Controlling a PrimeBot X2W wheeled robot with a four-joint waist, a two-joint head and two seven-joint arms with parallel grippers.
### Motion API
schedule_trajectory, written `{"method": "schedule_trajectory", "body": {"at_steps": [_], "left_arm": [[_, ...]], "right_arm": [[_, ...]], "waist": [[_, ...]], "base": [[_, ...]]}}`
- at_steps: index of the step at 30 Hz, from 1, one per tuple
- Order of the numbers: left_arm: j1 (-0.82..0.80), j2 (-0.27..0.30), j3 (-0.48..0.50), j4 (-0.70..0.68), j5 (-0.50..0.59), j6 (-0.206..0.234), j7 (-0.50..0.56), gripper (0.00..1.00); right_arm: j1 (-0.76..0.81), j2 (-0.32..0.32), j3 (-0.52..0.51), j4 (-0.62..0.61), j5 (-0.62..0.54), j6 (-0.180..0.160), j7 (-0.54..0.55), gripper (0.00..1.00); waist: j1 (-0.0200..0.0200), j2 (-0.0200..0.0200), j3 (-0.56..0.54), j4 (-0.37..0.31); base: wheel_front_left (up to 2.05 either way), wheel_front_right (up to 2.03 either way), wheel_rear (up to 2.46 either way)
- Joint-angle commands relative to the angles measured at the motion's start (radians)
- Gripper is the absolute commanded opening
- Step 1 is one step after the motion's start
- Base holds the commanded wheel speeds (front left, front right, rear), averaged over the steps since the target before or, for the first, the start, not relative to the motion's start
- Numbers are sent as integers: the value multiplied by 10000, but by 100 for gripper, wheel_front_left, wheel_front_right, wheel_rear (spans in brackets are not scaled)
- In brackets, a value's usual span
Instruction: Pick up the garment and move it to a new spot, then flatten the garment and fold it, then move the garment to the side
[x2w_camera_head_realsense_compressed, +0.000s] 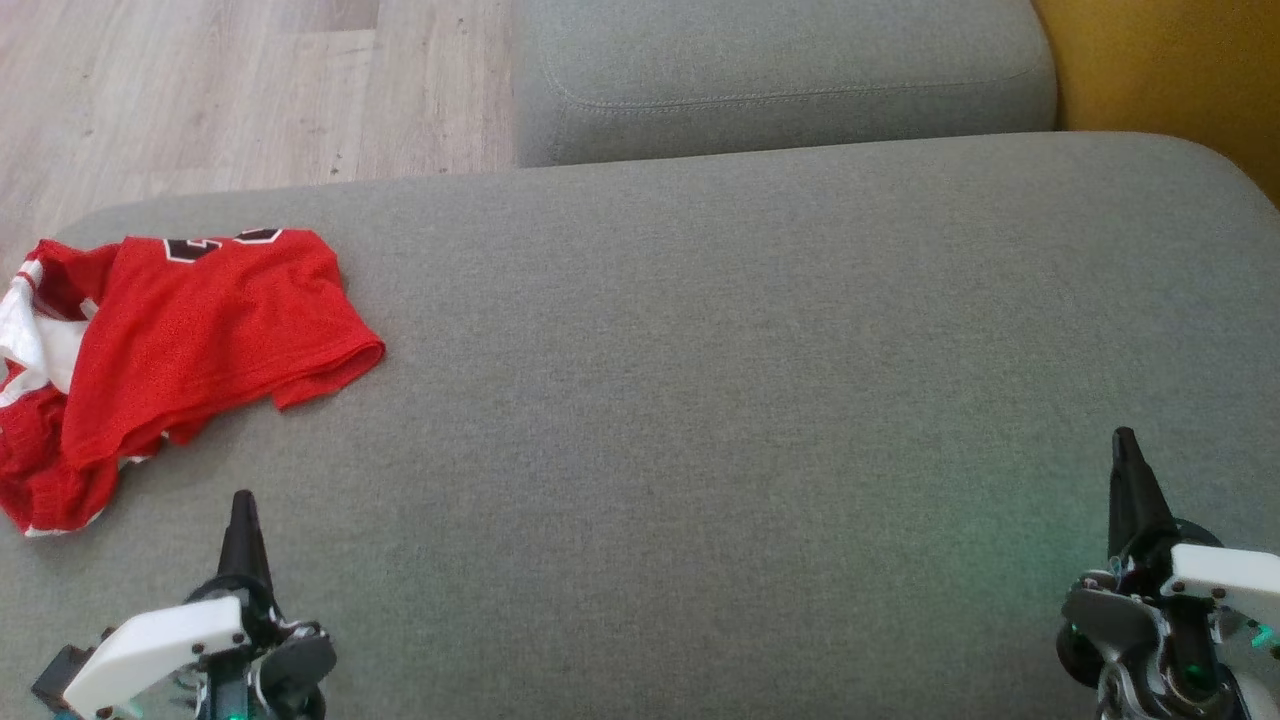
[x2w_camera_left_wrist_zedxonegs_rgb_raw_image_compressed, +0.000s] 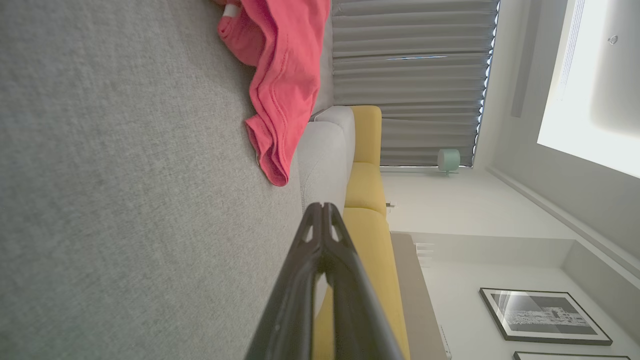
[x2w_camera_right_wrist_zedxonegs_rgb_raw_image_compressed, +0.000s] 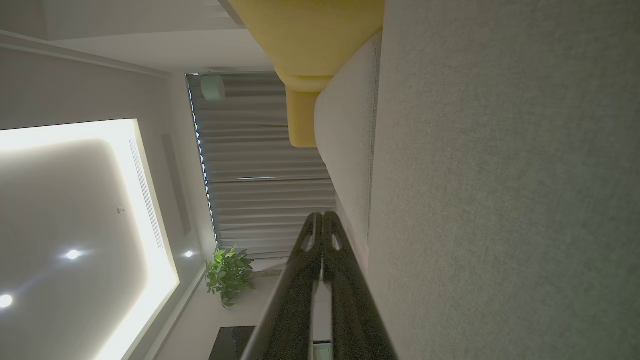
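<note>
Now, the red garment (x2w_camera_head_realsense_compressed: 200, 340) is lying crumpled at the left end of the broad grey cushion (x2w_camera_head_realsense_compressed: 720, 380), its white trim showing. Both tools are sitting empty over the cushion's near edge. The left tool (x2w_camera_head_realsense_compressed: 243, 498) is pointing up just below the garment, apart from it, fingers pressed together. The right tool (x2w_camera_head_realsense_compressed: 1125, 435) is doing the same well away on the other side. Beyond, a second grey cushion (x2w_camera_head_realsense_compressed: 780, 80) is sitting beside a yellow sofa (x2w_camera_head_realsense_compressed: 1170, 70), with pale wooden floor (x2w_camera_head_realsense_compressed: 200, 90) on the left. Grey curtains (x2w_camera_left_wrist_zedxonegs_rgb_raw_image_compressed: 410, 90) are hanging behind, a framed picture (x2w_camera_left_wrist_zedxonegs_rgb_raw_image_compressed: 542, 315) is showing on the wall, and a leafy plant (x2w_camera_right_wrist_zedxonegs_rgb_raw_image_compressed: 227, 275) is standing near the curtains.
</note>
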Motion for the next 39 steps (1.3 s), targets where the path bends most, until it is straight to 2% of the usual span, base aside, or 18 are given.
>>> {"method": "schedule_trajectory", "body": {"at_steps": [1,3,4,8,24,39], "left_arm": [[-498,62,327,-292,-53,-67,31,0],[-498,62,327,-292,-53,-67,31,0],[5,-4,-8,31,3,9,-3,100],[318,-36,-67,555,10,9,-19,100],[548,-24,-422,117,568,103,-464,100],[522,-12,-869,-430,2739,356,-910,100]], "right_arm": [[-553,-114,206,-384,72,79,56,0],[-553,-114,206,-384,72,79,56,0],[8,4,6,39,-3,0,-4,100],[320,45,43,594,-9,0,-19,100],[471,26,382,370,-625,10,-461,100],[581,7,648,-234,-3064,19,-904,100]], "waist": [[0,0,0,0],[0,0,0,0],[0,0,0,0],[0,0,-4,0],[0,0,-183,39],[0,0,-320,104]], "base": [[0,0,0],[0,0,0],[0,0,0],[0,0,0],[0,0,0],[0,0,0]]}}
